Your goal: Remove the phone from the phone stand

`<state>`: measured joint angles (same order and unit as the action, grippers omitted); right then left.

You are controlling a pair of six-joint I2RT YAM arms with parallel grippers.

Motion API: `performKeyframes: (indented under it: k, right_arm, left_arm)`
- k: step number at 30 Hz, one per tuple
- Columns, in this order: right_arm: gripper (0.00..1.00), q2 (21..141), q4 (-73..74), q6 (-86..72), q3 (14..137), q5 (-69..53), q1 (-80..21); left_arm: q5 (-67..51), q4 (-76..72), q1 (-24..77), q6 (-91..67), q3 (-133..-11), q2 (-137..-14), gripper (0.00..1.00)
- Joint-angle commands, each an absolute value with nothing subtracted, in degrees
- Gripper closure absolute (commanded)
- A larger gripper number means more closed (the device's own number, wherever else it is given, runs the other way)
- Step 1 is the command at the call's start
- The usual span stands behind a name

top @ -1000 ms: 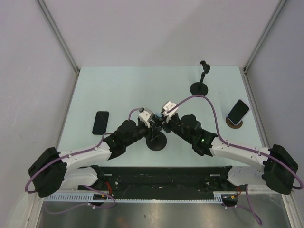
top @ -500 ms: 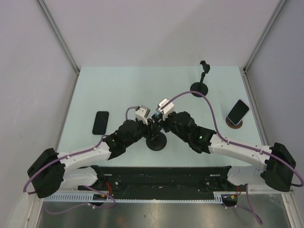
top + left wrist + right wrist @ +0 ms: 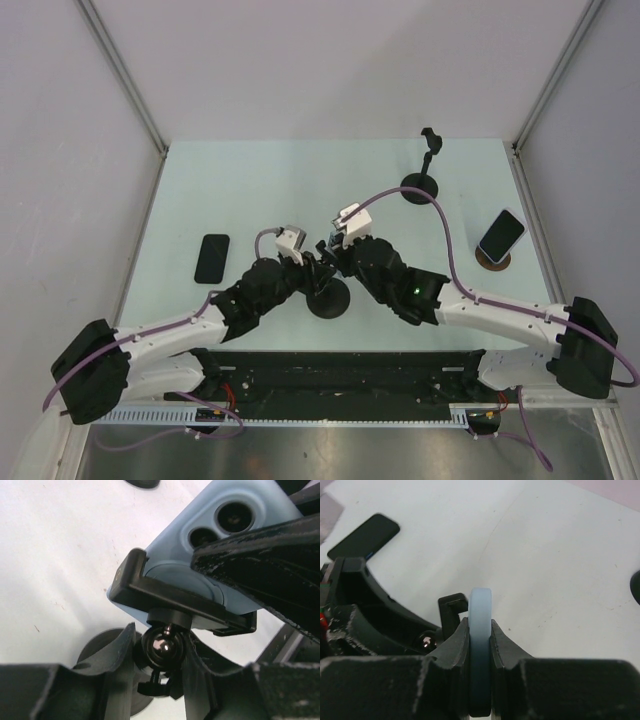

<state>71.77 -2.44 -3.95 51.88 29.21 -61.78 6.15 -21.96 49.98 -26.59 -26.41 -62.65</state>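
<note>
grab looks set: right claw (image 3: 480, 645) pinches the phone (image 3: 481, 605), left claw (image 3: 160, 647) narrow around the phone stand (image 3: 180, 607) neck, grip unclear. next i pull the phone free of the clamp.

the phone (image 3: 480, 630) pinched in the right jaws is pale blue and unpatterned; the phone stand (image 3: 170, 597) clamped round it is plain black, with a glossy dark ball (image 3: 161, 645) between the left jaws. both pairs of jaws are black, flecked with pale scuffs. beyond them the surface (image 3: 300, 190) is pale mint, and a black handset (image 3: 212, 257) lies left of the left jaws.
</note>
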Motion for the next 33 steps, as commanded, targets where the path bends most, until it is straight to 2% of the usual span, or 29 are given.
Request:
performKeyframes:
  k: [1, 5, 16, 26, 33]
  right_arm:
    - [1.00, 70.31, -1.93, -1.32, 54.32, 46.40, -60.21]
    - [1.00, 71.10, -4.91, -1.40, 54.58, 45.88, -59.50]
    - [1.00, 75.14, -13.09, -2.90, 54.67, 34.81, -56.87]
    - [1.00, 79.27, -29.43, -1.15, 54.93, 29.45, -53.00]
    - [1.00, 76.30, -28.13, -0.18, 54.93, 30.41, -51.50]
  left_arm:
    - [22.24, -12.21, 47.19, -33.40, -21.71, -61.96, 1.00]
    - [21.71, -13.09, 47.90, -33.22, -21.01, -61.79, 1.00]
    - [17.23, -17.49, 51.06, -27.43, -22.50, -64.07, 1.00]
    - [14.94, -18.28, 51.59, -25.31, -23.29, -65.30, 1.00]
    - [14.77, -18.19, 51.59, -22.42, -25.13, -66.27, 1.00]
